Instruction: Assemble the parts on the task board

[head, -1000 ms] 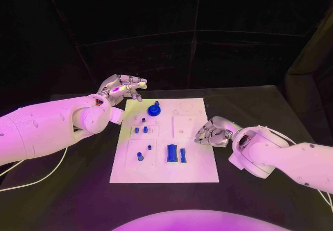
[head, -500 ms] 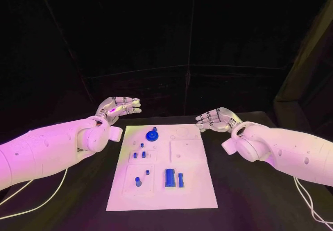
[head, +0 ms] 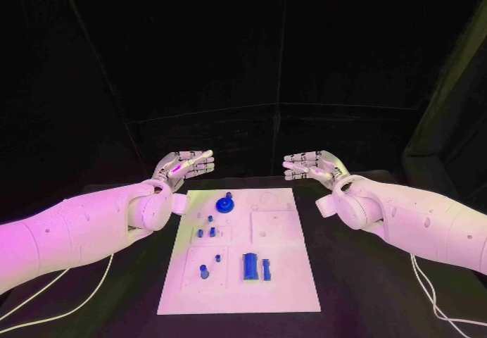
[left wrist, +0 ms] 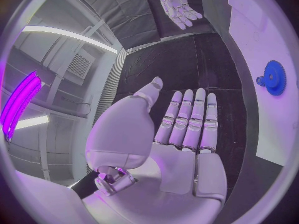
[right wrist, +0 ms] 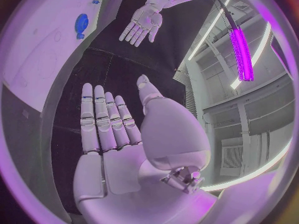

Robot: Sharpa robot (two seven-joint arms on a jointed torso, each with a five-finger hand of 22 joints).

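The white task board (head: 276, 282) lies in the middle of the black table. On it are a blue gear (head: 224, 205) at the far end, several small blue pegs (head: 206, 231) on the left side, and two upright blue blocks (head: 250, 265) near the front. My left hand (head: 186, 165) is raised above the board's far left corner, fingers straight and apart, holding nothing. My right hand (head: 312, 166) is raised above the far right corner, also flat with nothing in it. The left wrist view shows the flat left hand (left wrist: 187, 129) with the gear (left wrist: 273, 77) beyond it.
Black table (head: 365, 282) surrounds the board on all sides. White cables (head: 436, 296) trail from both arms near the table's side edges. A dark curtain hangs behind the table.
My right hand has moved level from above the board's right edge to above its far right corner and has spread flat. My left hand has uncurled. The camera has tilted up.
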